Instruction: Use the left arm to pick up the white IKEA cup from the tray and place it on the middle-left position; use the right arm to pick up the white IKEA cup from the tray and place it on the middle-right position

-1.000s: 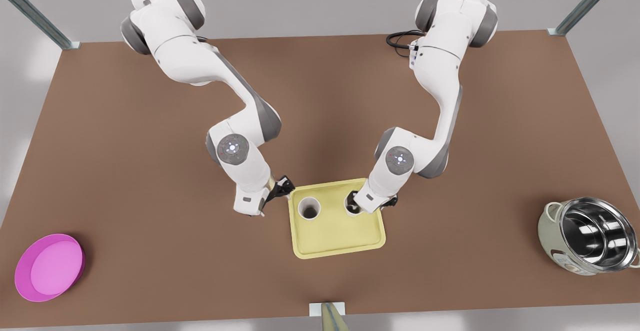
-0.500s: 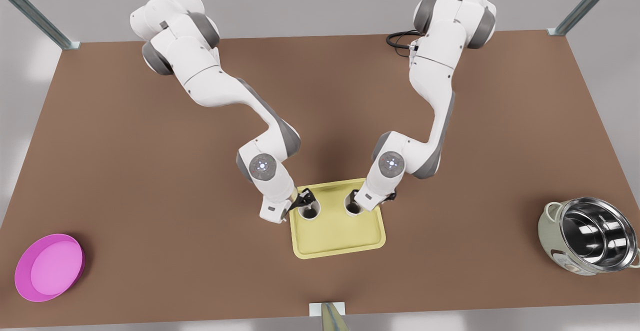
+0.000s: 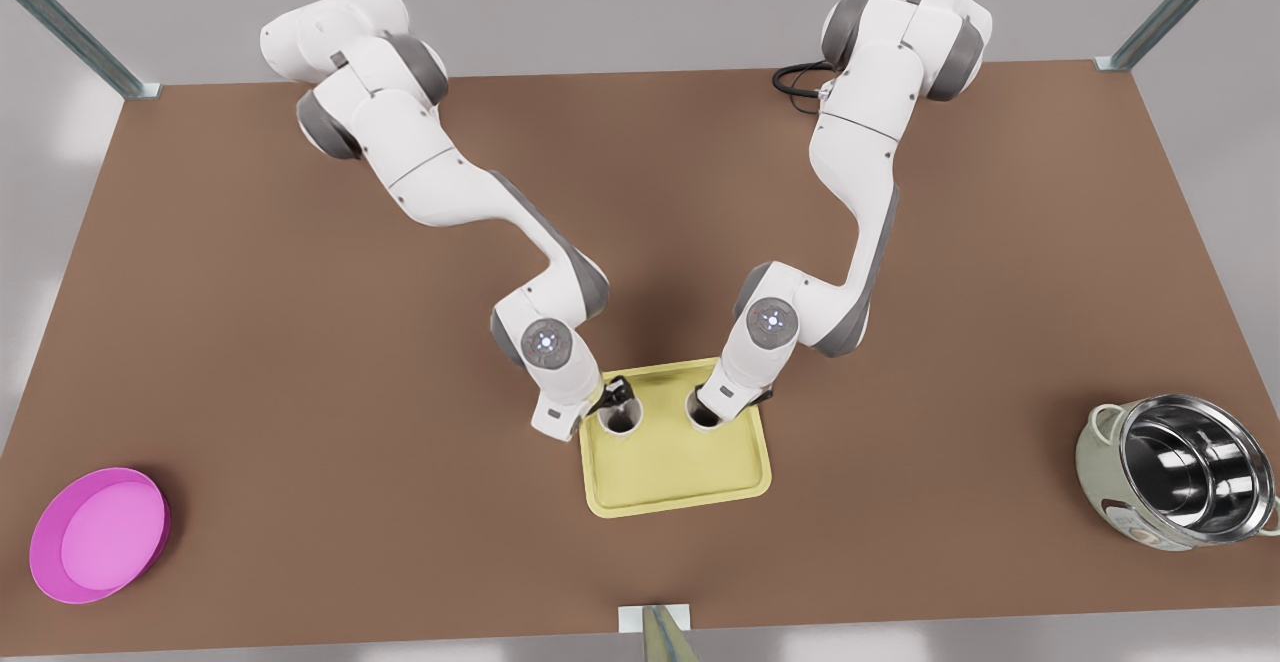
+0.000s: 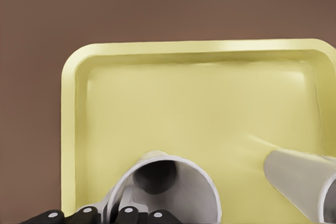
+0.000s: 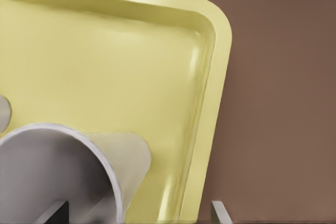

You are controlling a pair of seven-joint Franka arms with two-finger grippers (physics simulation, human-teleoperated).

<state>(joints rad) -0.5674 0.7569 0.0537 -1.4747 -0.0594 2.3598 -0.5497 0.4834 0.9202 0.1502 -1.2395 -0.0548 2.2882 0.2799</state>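
Observation:
Two white cups stand upright in the far half of the pale yellow tray [image 3: 680, 487]. My left gripper [image 3: 612, 400] is down at the rim of the cup on the front view's left [image 3: 622, 423], on its far-left side. In the left wrist view that cup [image 4: 173, 192] is right at the gripper [image 4: 102, 216], with the second cup [image 4: 299, 182] beside it. My right gripper [image 3: 712, 404] is over the other cup [image 3: 703, 415]. It is open in the right wrist view, where one finger sits inside the cup [image 5: 63, 166] and the other [image 5: 218, 212] outside, past the tray's rim [image 5: 210, 103].
A pink bowl [image 3: 97, 534] lies near the front-left corner and a steel pot [image 3: 1180, 487] at the front view's right edge. Bare brown tabletop [image 3: 380, 462] stretches on both sides of the tray. A small post [image 3: 655, 632] stands at the table's front edge.
The left arm swung in from outside the tray's left edge and its gripper now sits at the left cup's rim. The right arm shifted slightly at its cup. Neither cup has moved.

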